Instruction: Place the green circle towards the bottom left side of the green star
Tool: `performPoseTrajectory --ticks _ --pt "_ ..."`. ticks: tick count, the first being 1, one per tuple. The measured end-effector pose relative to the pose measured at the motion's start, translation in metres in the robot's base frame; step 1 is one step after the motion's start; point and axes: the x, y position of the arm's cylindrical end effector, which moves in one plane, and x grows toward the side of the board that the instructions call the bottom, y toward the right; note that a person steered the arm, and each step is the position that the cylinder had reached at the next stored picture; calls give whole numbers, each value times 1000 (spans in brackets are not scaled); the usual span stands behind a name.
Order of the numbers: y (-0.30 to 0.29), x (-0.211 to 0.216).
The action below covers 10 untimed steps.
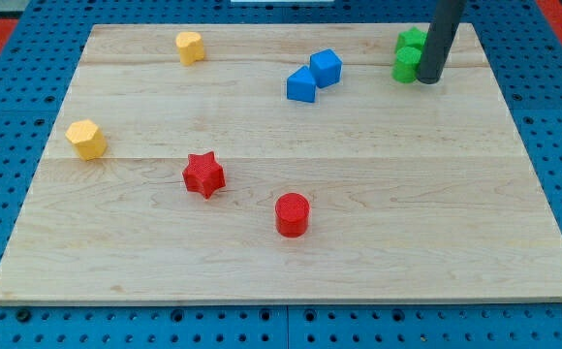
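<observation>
Green circle [406,66] sits far off at the board's [262,262] 1 o'clock corner, so it comes last in this near-to-far walk. Nearest is a red cylinder [292,214], then a red star [203,174] at its 10 o'clock, then a yellow hexagon [86,139] by the view's left edge. Farther back are two blue blocks [313,76] touching each other, and a yellow block [190,46] near the top edge.

At the far right, the green pair stands pressed together. The lower, rounder one I take for the circle, and the green star [413,40] is at its 12 o'clock (their shapes are small and partly hidden, so this is a judgement).

My tip [427,81] is at the circle's 4 o'clock, touching it or just beside it. The arm has no claw to clench or release, only the rod.

The circle looks light, stiff and quick to slide on smooth wood. It can only be pushed, best square on its 3 o'clock flank, since a round side may slip off the tip. It likely needs only a small nudge toward 9 o'clock.
</observation>
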Motion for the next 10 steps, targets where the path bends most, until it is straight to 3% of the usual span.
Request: performPoseTrajectory --ticks 6,9,10 --pt "-1 5" --pt "-31 8" --pt "-43 28"
